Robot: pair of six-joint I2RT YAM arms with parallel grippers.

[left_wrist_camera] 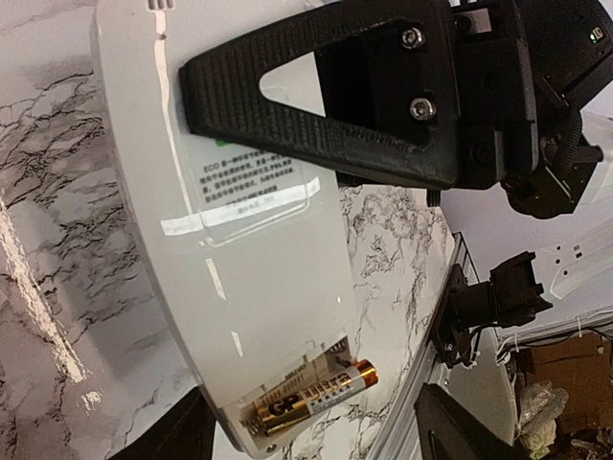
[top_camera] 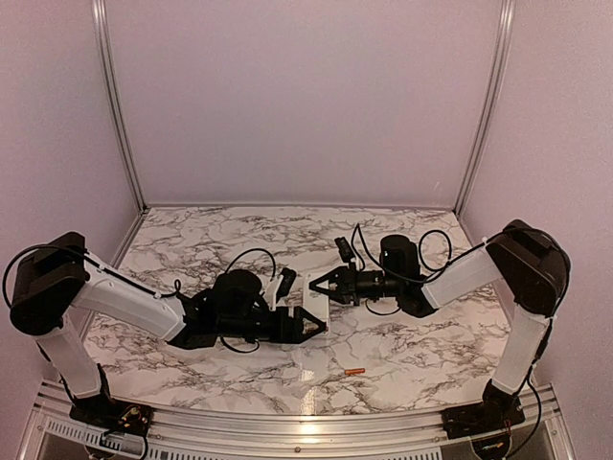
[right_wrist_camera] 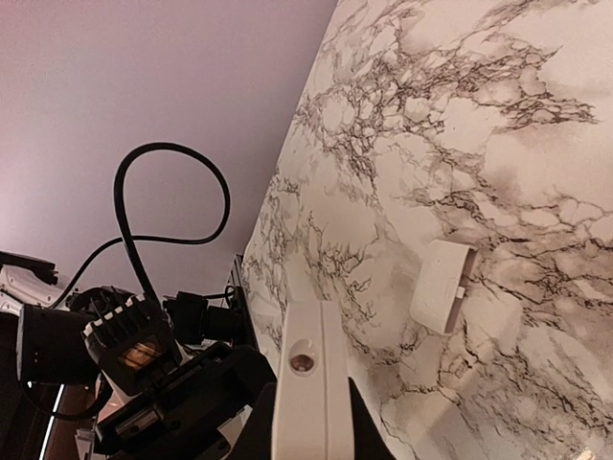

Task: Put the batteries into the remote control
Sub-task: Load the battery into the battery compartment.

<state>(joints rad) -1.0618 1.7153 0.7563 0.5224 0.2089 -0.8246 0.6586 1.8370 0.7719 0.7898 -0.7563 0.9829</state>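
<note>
The work surface is a marble-pattern table enclosed by plain lilac walls. At table centre, from left to right, are the left gripper, the remote control and the right gripper. The remote control is held off the table with its back face toward the left wrist camera. 1 gold battery lies in the open compartment at the end facing the left gripper. The orange-red battery lies loose near the table's near edge, right of centre, well apart from both grippers. A small white piece (probably the compartment cover) lies on the marble.

Hazards: the gold battery appears slanted rather than fully seated, so an off-axis push could flick it out. The remote control is held at 1 end only, so pressure at the free end could pivot it in the grip.

Pose: the left arm reaches in low from the left, its 2 fingers apart on either side of the battery end and gripping nothing. The right arm reaches in from the right with its elbow raised, its fingers clamped across the remote control's flat faces.
</note>
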